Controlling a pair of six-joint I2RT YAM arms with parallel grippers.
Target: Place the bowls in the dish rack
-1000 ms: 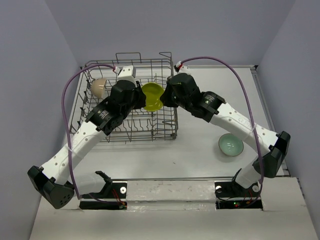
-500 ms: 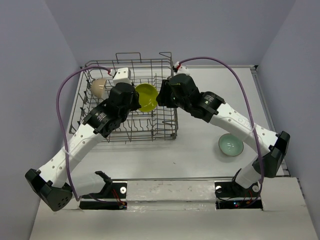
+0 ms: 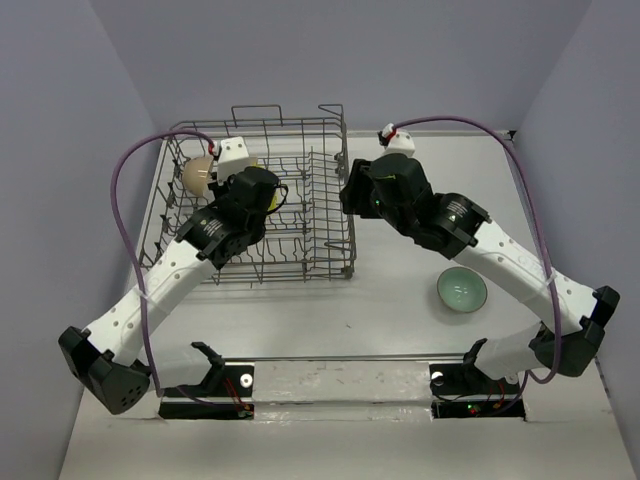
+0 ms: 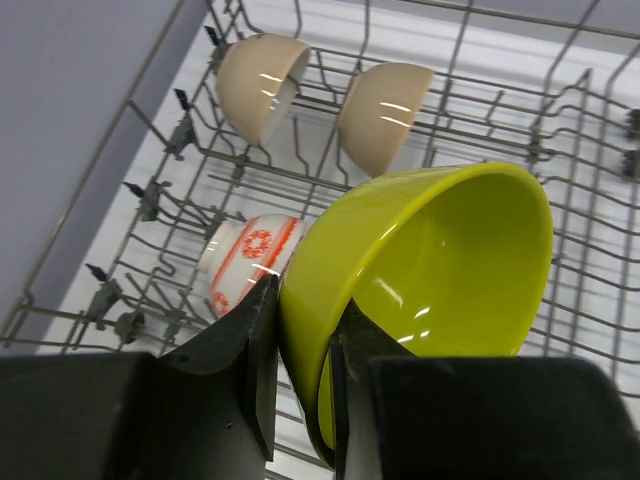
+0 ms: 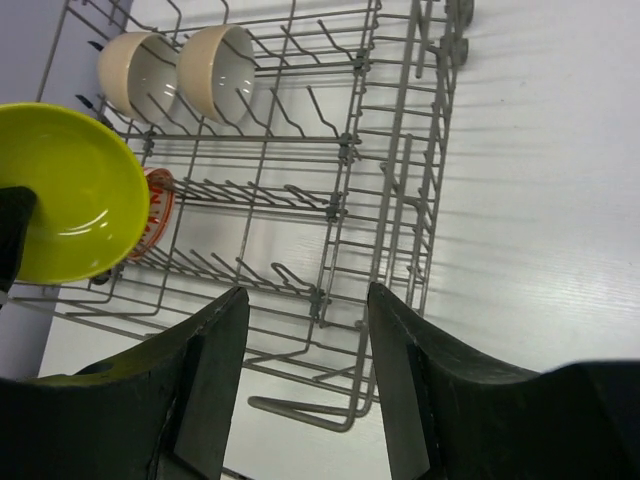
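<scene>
Yellow-green bowl [image 4: 430, 260] hangs tilted over the left part of the dish rack [image 3: 338, 190], its rim pinched between the fingers of the left claw [image 4: 303, 300]. Beneath it, inside the rack, the orange-and-white patterned bowl [image 4: 250, 262] lies among the tines. One cream bowl [image 4: 262, 85] and a second cream bowl [image 4: 385, 115] lean side by side near the far left corner. The right claw [image 5: 308, 295] is spread wide and empty above the rack's right side. The celadon bowl [image 3: 462, 289] sits upright on the worktop [image 3: 400, 300], well apart from the rack on its right.
</scene>
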